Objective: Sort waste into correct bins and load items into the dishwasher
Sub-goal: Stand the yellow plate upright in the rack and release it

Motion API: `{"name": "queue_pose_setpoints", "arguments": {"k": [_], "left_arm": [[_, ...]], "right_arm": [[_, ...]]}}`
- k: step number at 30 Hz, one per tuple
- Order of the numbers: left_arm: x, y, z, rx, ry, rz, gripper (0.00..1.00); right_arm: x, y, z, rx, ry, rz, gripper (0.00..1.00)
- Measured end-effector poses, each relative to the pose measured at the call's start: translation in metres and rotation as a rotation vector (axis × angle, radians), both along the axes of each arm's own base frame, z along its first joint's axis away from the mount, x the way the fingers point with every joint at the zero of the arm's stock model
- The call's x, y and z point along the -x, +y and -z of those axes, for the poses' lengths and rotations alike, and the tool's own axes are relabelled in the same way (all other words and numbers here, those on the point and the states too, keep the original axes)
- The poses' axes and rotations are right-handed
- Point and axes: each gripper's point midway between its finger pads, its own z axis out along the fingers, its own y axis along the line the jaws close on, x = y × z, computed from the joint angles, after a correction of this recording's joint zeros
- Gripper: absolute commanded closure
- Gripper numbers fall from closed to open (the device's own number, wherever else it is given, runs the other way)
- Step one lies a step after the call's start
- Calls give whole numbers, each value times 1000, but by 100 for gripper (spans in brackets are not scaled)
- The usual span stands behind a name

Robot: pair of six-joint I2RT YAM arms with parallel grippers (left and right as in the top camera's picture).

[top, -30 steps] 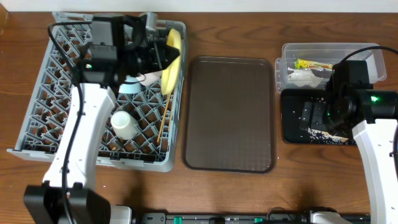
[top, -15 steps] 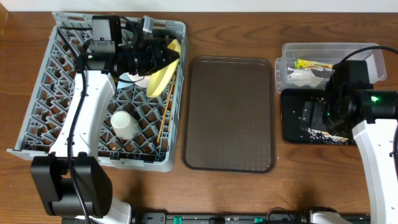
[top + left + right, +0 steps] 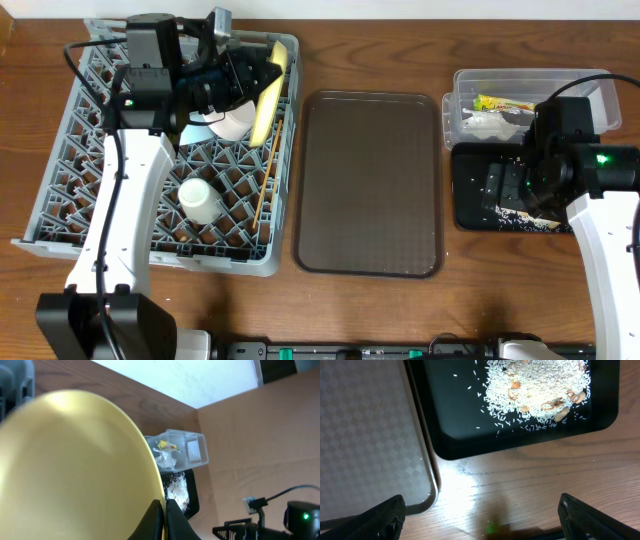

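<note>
yellow plate (image 3: 268, 88) | rim clamped in left pincer (image 3: 164, 510) | upright over dish rack (image 3: 70, 190)

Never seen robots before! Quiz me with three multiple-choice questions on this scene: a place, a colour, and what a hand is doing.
1. Where do the rice scraps lie? A clear tub B brown tray C black tray
2. What colour is the plate in the left hand? A yellow B blue C white
3. The right hand is: A shut tight B open, holding nothing C gripping a spoon
Answers: C, grains heaped in the black tray; A, its yellow face fills the wrist view; B, fingers far apart above the table.
</note>
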Motion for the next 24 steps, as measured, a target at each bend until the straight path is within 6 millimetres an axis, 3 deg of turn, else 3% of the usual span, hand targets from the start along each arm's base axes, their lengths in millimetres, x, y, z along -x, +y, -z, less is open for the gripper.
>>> {"name": "queue_pose_setpoints", "arguments": {"k": [10, 21, 24], "left_arm": [[-7, 14, 15, -48, 79, -119, 94], [-5, 8, 16, -42, 94, -115, 94], [-3, 4, 25, -60, 108, -117, 94]], "right_arm": [[0, 0, 0, 0, 0, 0, 5], [0, 0, 0, 0, 0, 0, 5], [0, 0, 0, 0, 0, 0, 5]]}}
